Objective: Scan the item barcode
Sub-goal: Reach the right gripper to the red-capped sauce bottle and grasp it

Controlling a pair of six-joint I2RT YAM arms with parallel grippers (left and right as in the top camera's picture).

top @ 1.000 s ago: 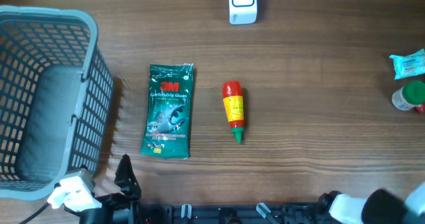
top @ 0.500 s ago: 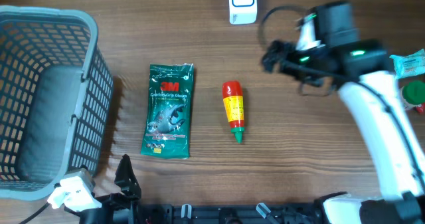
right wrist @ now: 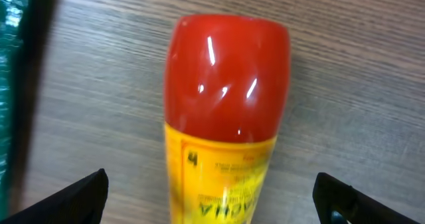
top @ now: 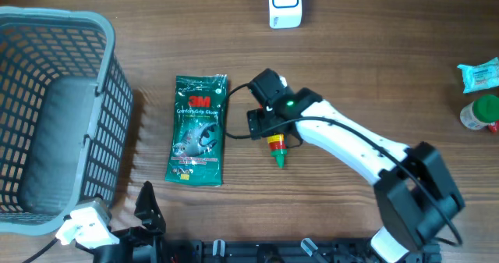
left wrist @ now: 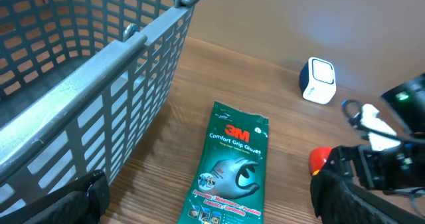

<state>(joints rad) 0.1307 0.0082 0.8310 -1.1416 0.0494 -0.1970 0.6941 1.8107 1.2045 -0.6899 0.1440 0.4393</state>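
- Your target, the sauce bottle (right wrist: 227, 84), lies flat on the wooden table (top: 374, 76) near the middle. You can see its red end, its yellow label and its green tip pointing toward the robot's side of the table.
- The right gripper (right wrist: 212, 197) hangs directly over the bottle's red end. Its jaws are spread wide, with one finger (right wrist: 80, 194) on each side of the bottle. No pad is seen pressing on the bottle, so it is not grasped.
- From above, the right wrist hides the upper part of the bottle, and only the lower label and the tip show.
- Just beside the bottle, on the left-arm side, lies a green 3M gloves packet (top: 199, 130), flat and apart from the bottle.
- The white scanner (top: 284, 4) stands at the table's far edge, well away from the bottle.
- Your left gripper (left wrist: 212, 207) is held high at the near edge, with its jaws released and nothing between them. It looks out over the gloves packet.
- A grey mesh basket (top: 54, 17) fills the left end of the table.
- At the far right edge you have a teal packet (top: 477, 74) and a green-capped container (top: 479, 113).
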